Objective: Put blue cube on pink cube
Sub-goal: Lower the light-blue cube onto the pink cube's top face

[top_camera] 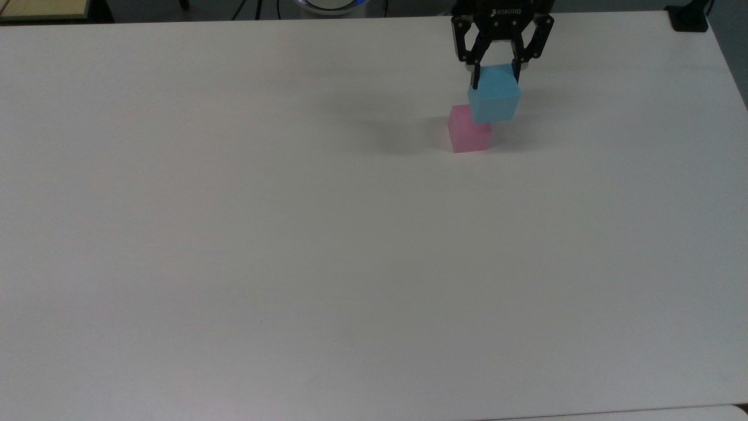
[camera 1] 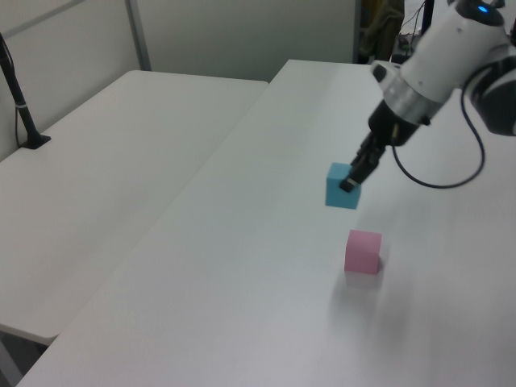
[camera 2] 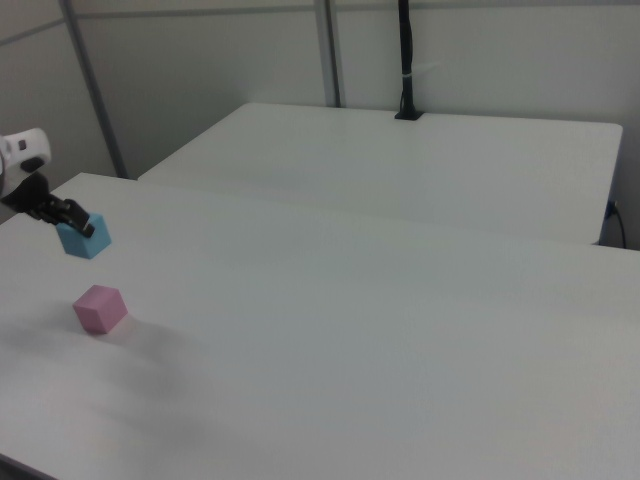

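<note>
1. At the far edge of the worktop [top_camera: 234, 234] in the top view, the black gripper [top_camera: 495, 75] points down at a slant, its two thin fingers closed partway onto the upper sides of the blue cube [top_camera: 494, 101], which it holds clear of the surface.
2. The blue cube is a small, matte, foam-like block with plain sky-blue faces and crisp edges; in the left view it [camera 1: 343, 186] hangs in the air, tilted slightly, with the gripper [camera 1: 352, 179] at its near upper corner.
3. The pink cube [top_camera: 468, 133] is the same size and texture, pastel pink, and sits flat on the worktop. In the top view the blue cube overlaps its upper right corner; the left view shows the pink cube [camera 1: 363, 251] lower and apart, with a clear gap between the two.
4. In the right view the held blue cube [camera 2: 84, 237] is above and a little to the right view's left of the pink cube [camera 2: 99, 308].
5. The white arm [camera 1: 439, 60] slants down from the left view's upper right, a black cable [camera 1: 451, 165] looping beside its wrist.
6. The worktop is smooth, white and plain, carrying soft grey shadows near the cubes.
</note>
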